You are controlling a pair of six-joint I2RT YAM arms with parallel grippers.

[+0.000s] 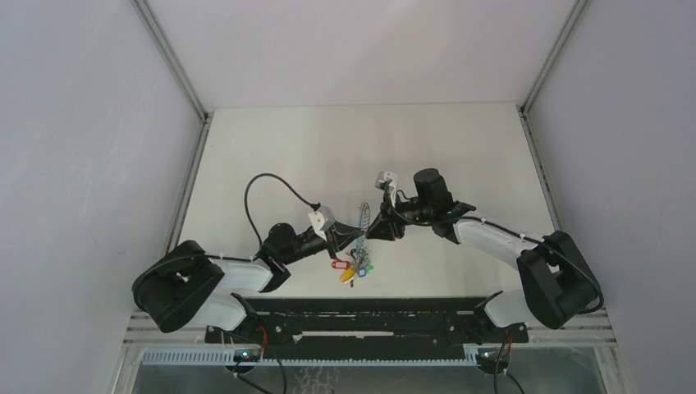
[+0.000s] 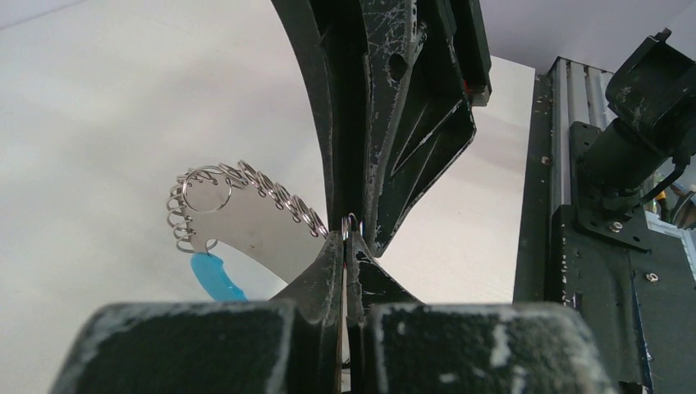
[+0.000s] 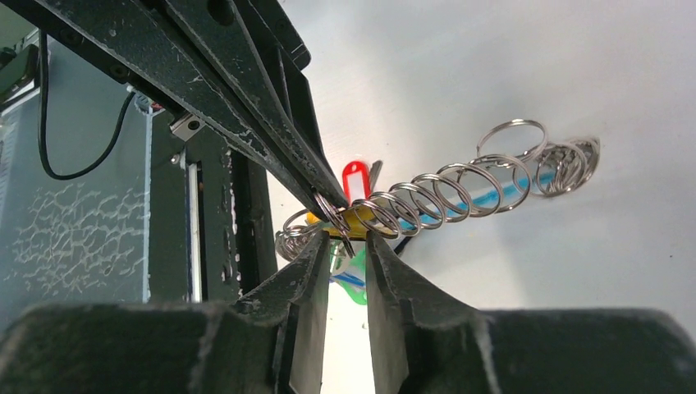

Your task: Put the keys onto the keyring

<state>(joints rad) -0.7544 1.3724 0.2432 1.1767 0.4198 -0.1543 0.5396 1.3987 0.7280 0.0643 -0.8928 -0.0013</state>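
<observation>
Overhead, I see both arms meeting over the table [image 1: 279, 148], with the keyring [image 1: 362, 222] strung between their tips, but the grip is too small to read there. The left wrist camera settles it: the left gripper [image 2: 348, 238] is pinched tight on one wire loop. On the right wrist camera the right gripper [image 3: 349, 246] has its jaws slightly parted, the loops just above the tips. Here I also spot the yellow key head [image 3: 359, 220], the green key head [image 3: 356, 287] and a red tag [image 3: 354, 179].
</observation>
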